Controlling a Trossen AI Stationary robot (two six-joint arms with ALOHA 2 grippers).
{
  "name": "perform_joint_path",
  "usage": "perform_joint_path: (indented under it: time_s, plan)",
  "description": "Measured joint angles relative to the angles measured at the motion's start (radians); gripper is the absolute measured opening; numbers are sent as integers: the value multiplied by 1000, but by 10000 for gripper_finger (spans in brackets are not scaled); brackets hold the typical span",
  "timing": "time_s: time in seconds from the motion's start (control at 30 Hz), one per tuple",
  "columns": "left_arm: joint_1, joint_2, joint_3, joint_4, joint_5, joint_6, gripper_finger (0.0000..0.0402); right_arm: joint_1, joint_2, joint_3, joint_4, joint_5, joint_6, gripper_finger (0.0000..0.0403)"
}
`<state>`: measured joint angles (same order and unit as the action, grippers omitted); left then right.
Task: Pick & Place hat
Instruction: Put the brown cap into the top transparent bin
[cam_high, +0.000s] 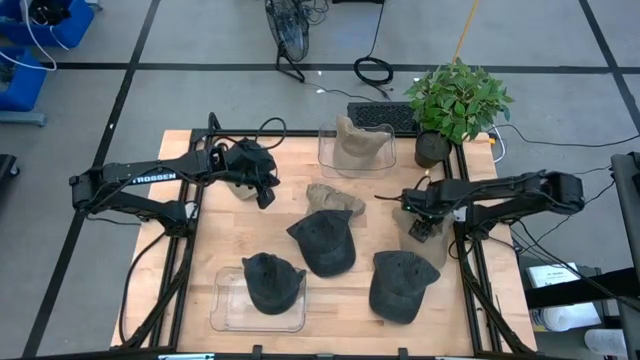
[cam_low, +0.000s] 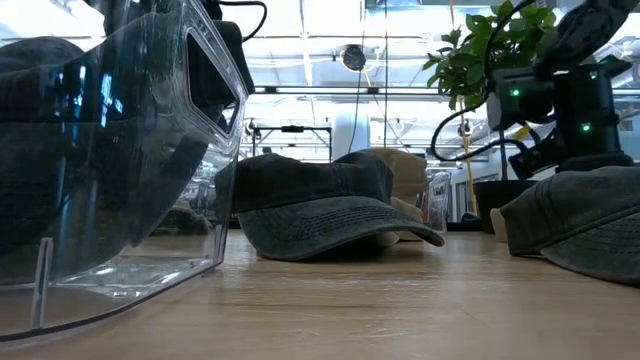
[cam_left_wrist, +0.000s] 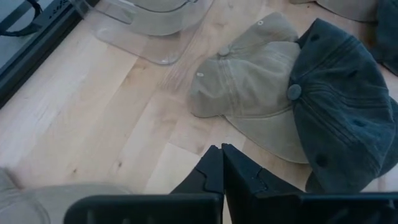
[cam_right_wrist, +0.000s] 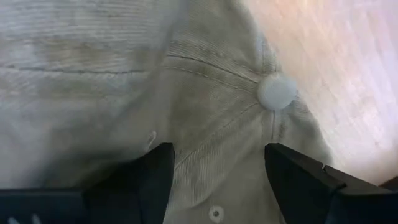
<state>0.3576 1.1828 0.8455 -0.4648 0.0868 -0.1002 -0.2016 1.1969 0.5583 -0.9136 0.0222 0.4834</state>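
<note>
Several caps lie on the wooden table. A beige cap (cam_high: 428, 248) lies at the right with my right gripper (cam_high: 425, 228) directly above it, open. In the right wrist view the fingers (cam_right_wrist: 152, 177) stand on either side of its crown (cam_right_wrist: 186, 93), beside the top button (cam_right_wrist: 277, 91). My left gripper (cam_high: 265, 193) is shut and empty at the far left, above the table (cam_left_wrist: 124, 124). Another beige cap (cam_high: 335, 197) lies partly under a dark cap (cam_high: 325, 242) at the centre. A further dark cap (cam_high: 400, 287) lies at the near right. My right gripper comes at the beige cap from above, pointing down, with its open fingers over the crown (cam_right_wrist: 205, 143) just beside the button. I cannot tell whether the fingertips touch the cloth. The cap lies on the table.
A clear bin (cam_high: 225, 310) at the near left holds a dark cap (cam_high: 270, 283). A clear bin (cam_high: 325, 155) at the far centre holds a beige cap (cam_high: 358, 142). A potted plant (cam_high: 455, 100) stands at the far right corner. A pale object (cam_left_wrist: 37, 199) lies under my left wrist.
</note>
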Motion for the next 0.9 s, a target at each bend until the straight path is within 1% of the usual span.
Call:
perform_joint_path:
  time_s: [0.07, 0.17, 0.27, 0.37, 0.53, 0.57, 0.6, 0.7, 0.77, 0.9]
  plan:
    - [0, 0, 0, 0, 0, -8, 10, 0, 15, -11, 38, -7, 3, 223]
    - [-2, 0, 0, 0, 0, -14, 5, 1, 37, -44, 82, -50, 10, 210]
    - [-12, 0, 0, 0, 0, -14, 5, 6, 55, -70, 130, -58, 27, 186]
    - [-23, 0, 0, -1, 2, -14, 11, 26, 56, -73, 156, -64, 42, 141]
    - [-35, 0, 0, -1, 2, -11, 10, 71, 39, -73, 206, -72, 85, 30]
    - [-38, 0, 0, -1, 2, -11, 6, 79, 29, -73, 210, -72, 93, 16]
    - [-40, 0, 0, -1, 2, -11, 4, 89, 16, -73, 217, -71, 106, 11]
    - [-45, 0, 0, -1, 2, -10, 7, 115, -34, -64, 215, -48, 154, 16]
    - [-46, 0, 0, -2, -1, -10, 10, 133, -73, -48, 166, -21, 184, 11]
    - [-46, 0, 0, -4, 0, -11, 4, 161, -151, 30, 106, 67, 227, 6]
